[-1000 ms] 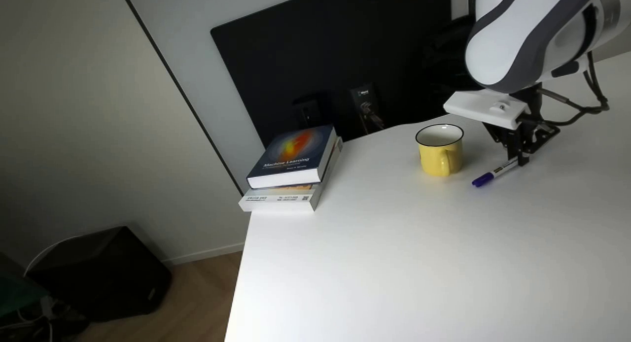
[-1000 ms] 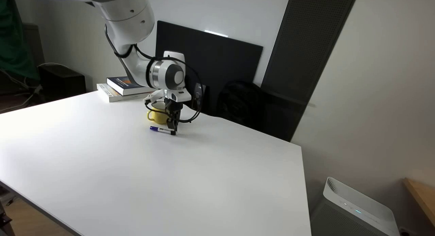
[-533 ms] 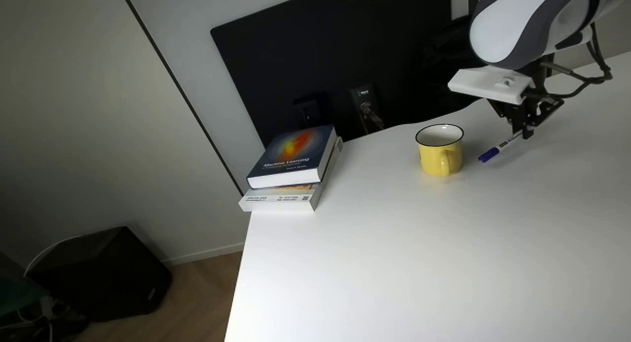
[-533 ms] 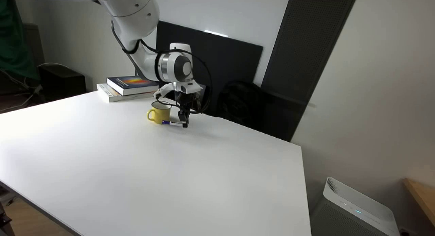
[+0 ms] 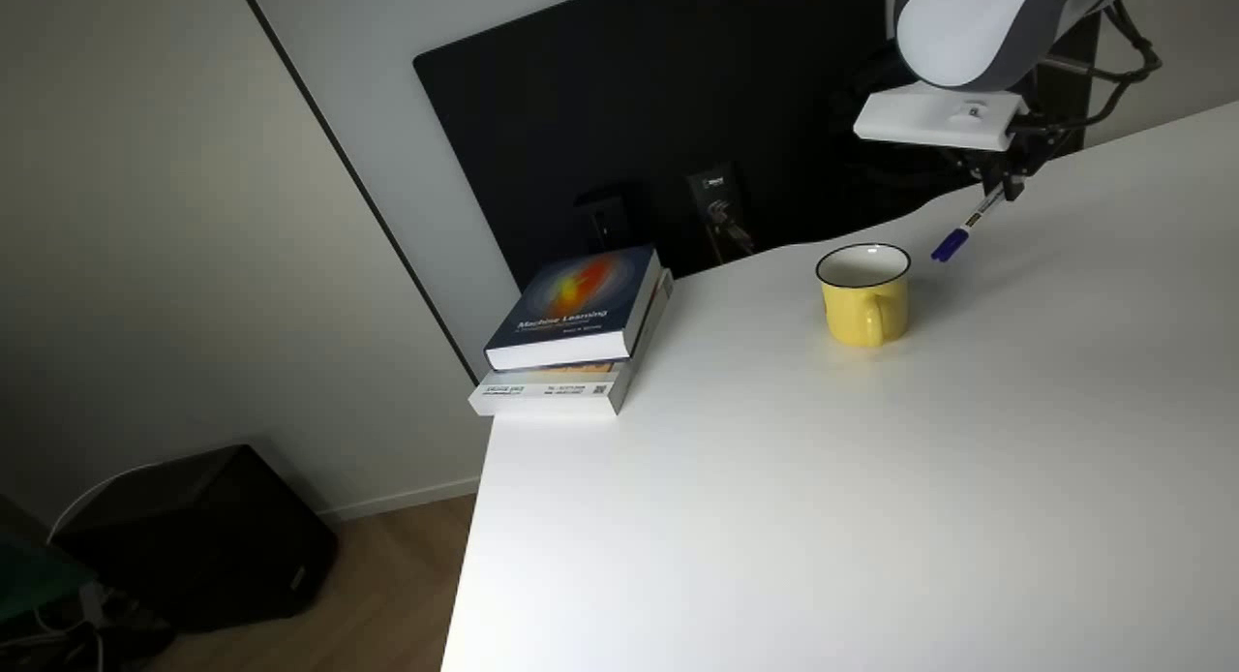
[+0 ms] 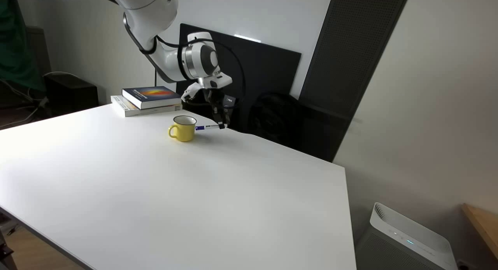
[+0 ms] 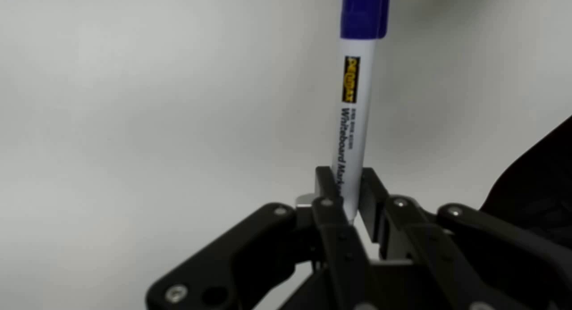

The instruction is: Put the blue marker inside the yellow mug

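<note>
In an exterior view the black-rimmed yellow mug (image 5: 850,312) is standing upright on the tabletop (image 5: 823,517), showing its pale interior; in an exterior view the blue-capped whiteboard marker (image 6: 208,127) is hanging just outside the mug; in the wrist view the pincer (image 7: 349,185) is gripping the marker's barrel.

A broad white table (image 5: 755,517) fills much of both exterior views. Near its far edge, a small yellow mug (image 5: 864,316) stands upright. Apart from it, at a far corner, lies a stack of two books (image 5: 573,325).
</note>
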Controlling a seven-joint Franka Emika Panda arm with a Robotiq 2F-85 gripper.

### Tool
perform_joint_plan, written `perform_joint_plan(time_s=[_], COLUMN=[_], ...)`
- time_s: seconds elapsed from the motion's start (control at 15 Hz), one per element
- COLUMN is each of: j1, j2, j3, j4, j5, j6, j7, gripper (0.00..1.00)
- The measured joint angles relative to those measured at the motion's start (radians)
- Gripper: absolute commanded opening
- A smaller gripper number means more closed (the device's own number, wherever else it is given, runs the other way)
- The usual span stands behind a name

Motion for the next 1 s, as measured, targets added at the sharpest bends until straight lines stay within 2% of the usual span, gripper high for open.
perform_joint_plan(time_s=[0.53,1.0], j1=[0.071,0.128], j2=[0.000,0.009], j3=[-0.032,-0.056], j4=[0.077,0.084], j5=[-0.152,-0.275], j6=[-0.004,0.057], j7=[0.000,0.003], gripper=[0.04,0.04])
